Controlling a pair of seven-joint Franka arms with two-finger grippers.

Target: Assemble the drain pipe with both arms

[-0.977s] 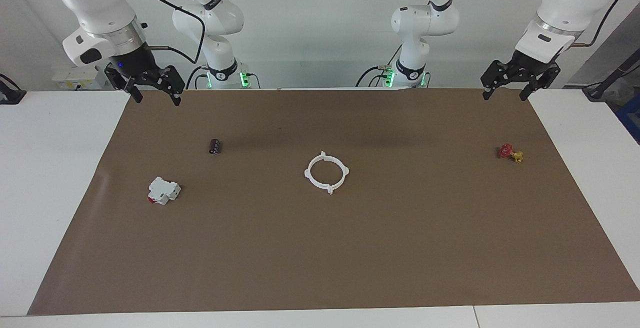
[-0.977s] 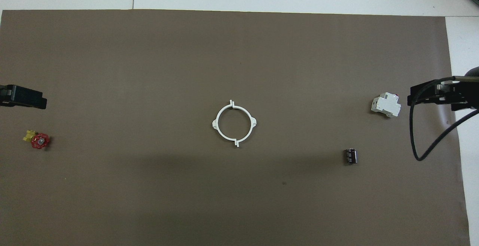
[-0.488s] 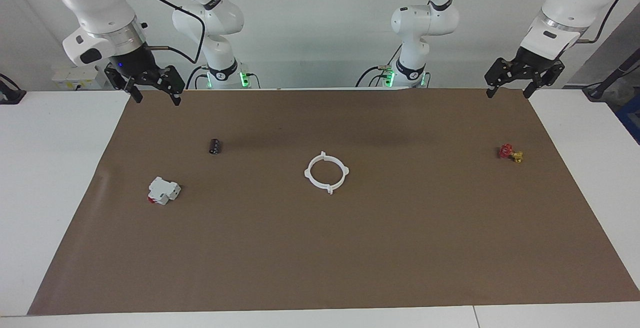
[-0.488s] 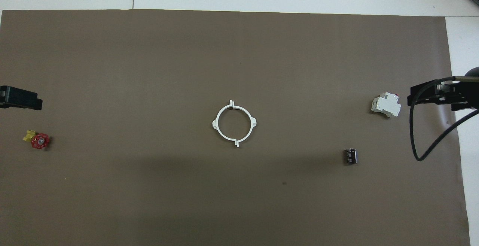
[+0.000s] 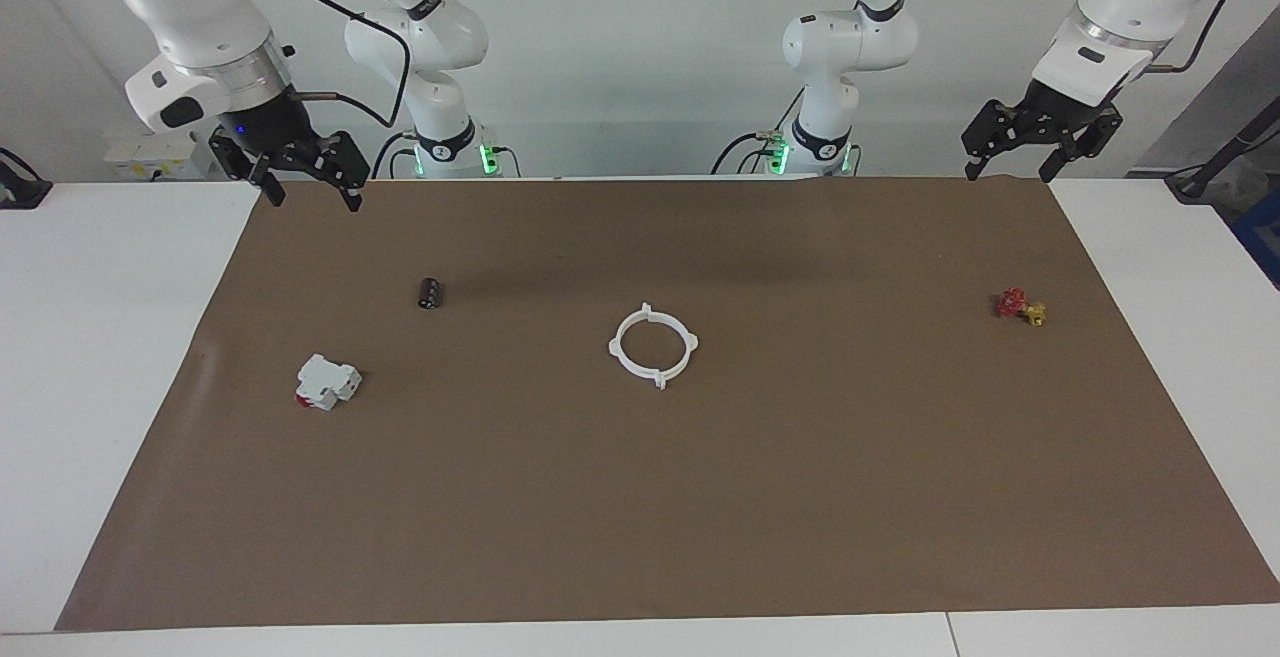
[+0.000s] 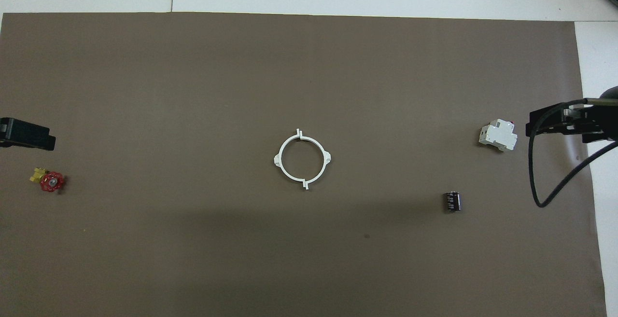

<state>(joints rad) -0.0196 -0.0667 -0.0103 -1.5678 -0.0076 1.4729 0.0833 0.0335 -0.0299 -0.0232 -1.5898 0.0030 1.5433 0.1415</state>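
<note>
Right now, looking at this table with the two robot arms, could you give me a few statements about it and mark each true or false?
1. The white ring lies on the brown mat as one closed circle. True.
2. The left gripper is holding the ring. False: it hangs open and empty over the mat's corner at its own end.
3. The small black cylinder lies nearer to the robots than the white block. True.
4. The red and yellow piece sits inside the ring. False: it lies apart, toward the left arm's end.
5. The right gripper is shut on the white block. False: it is open, up in the air.
</note>
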